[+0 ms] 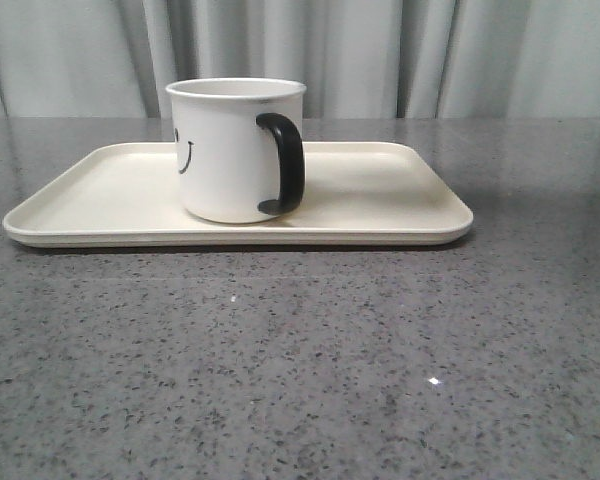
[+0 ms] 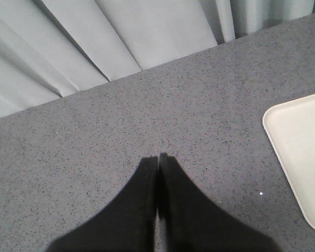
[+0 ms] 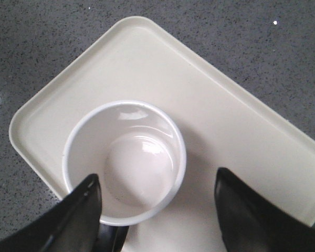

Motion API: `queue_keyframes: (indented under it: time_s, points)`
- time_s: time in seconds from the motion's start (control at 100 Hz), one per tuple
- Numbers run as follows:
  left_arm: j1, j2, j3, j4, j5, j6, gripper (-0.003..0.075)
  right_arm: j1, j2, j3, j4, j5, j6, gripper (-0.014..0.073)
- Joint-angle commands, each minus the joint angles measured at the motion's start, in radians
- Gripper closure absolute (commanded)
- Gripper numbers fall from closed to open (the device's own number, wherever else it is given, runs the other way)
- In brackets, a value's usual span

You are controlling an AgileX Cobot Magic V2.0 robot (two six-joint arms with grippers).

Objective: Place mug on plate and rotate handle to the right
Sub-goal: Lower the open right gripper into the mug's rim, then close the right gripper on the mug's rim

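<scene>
Nearest the front camera, the speckled grey bench [image 1: 300, 370] lies bare up to the plate [image 1: 400, 190], which sits flat across the middle of it with its long side toward the viewer. On the plate, left of its centre, the mug [image 1: 225, 150] stands upright, its smiley face turned toward the left and the handle [image 1: 285, 163] facing forward and a little to the right. Behind the bench hangs a pale curtain [image 1: 380, 50].

Neither arm shows in the front view. From its wrist camera, the right hand [image 3: 157, 210] hangs directly above the mug, pointing down, fingers [image 3: 247, 215] spread wide apart; one is over the mug's rim, the other over bare plate. The left hand [image 2: 158, 160] is off to the plate's side over the bench, its fingertips pressed together and empty, only a corner of the plate in its view.
</scene>
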State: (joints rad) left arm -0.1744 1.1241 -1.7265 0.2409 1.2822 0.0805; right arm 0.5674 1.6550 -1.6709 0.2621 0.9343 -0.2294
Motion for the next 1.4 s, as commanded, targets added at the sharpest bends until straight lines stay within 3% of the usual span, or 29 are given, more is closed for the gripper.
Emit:
queue_keyframes:
  time_s: [0.0,0.89,1.03,1.18,1.29,1.39]
  points:
    - [0.005,-0.014,-0.018,0.009,-0.026,-0.010,0.0740,0.000,-0.019,-0.039,0.032,-0.048,-0.011,0.0118]
    - [0.005,-0.014,-0.018,0.009,-0.024,-0.010,0.0740,0.000,0.166,-0.039,0.044,-0.072,-0.011,0.0125]
    - [0.005,-0.014,-0.018,0.009,-0.024,-0.010,0.0740,0.000,0.167,-0.039,0.044,-0.087,-0.011,0.0256]
    - [0.005,-0.014,-0.018,0.009,-0.024,-0.010,0.0740,0.000,0.167,-0.039,0.044,-0.114,-0.011,0.0522]
    - [0.005,-0.014,-0.018,0.009,-0.024,-0.010,0.0740,0.000,0.167,-0.039,0.044,-0.130,-0.011,0.0666]
    - [0.005,-0.014,-0.018,0.009,-0.024,-0.010,0.0740,0.000,0.167,-0.039,0.044,-0.136,-0.011,0.0662]
